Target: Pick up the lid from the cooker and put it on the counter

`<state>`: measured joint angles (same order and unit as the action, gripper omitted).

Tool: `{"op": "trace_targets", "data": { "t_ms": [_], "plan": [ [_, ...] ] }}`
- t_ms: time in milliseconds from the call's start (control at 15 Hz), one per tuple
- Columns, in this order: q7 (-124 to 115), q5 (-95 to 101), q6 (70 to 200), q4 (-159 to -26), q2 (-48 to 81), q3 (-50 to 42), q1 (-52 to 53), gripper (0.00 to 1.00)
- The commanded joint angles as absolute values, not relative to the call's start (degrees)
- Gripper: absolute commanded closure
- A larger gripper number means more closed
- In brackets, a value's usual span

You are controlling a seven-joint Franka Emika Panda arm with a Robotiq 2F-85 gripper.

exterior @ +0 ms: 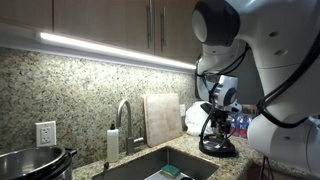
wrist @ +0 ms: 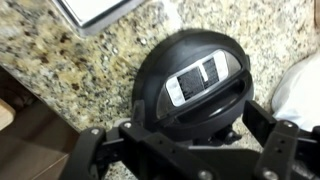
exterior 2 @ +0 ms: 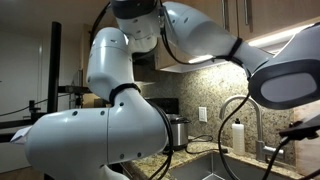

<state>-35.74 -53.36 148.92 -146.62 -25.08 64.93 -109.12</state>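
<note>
Cooker (exterior: 38, 160) stands far left on the counter (exterior: 90, 167) in an exterior view, then the sink (exterior: 140, 165) and a pale cutting board (exterior: 161, 118); right of these the lid (exterior: 218, 149) lies on the granite under the gripper (exterior: 218, 132), jaws wide apart, gripping nothing.

This is a kitchen. A steel sink (exterior: 160, 166) with a bent tap (exterior: 124, 112) is set into the speckled stone counter (wrist: 55, 55). The same stone goes up the wall (exterior: 90, 90) behind it. Brown wooden cupboards (exterior: 100, 15) hang above, with a long light (exterior: 110, 46) under them. A soap bottle (exterior: 113, 143) and a cutting board (exterior: 162, 118) stand by the sink. A shiny cooker (exterior: 35, 162) sits near them.
</note>
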Motion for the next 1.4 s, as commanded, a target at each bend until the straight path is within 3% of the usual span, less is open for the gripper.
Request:
{"op": "trace_targets", "data": {
  "t_ms": [0, 467, 667, 1000, 1333],
  "plan": [
    [-34.8, -47.2, 140.4, -147.9, -23.8, 50.9, -93.6, 0.00],
    [-29.0, -30.5, 124.7, -151.5, -30.9, 18.9, -62.1, 0.00],
    [-28.4, -19.5, 122.2, -153.3, -33.3, 9.8, -53.0, 0.00],
    [-32.4, -10.5, 123.0, -153.1, -32.8, 2.1, -44.0, 0.00],
    [-32.4, -10.7, 123.0, -153.1, -32.7, 0.5, -42.7, 0.00]
  ]
}}
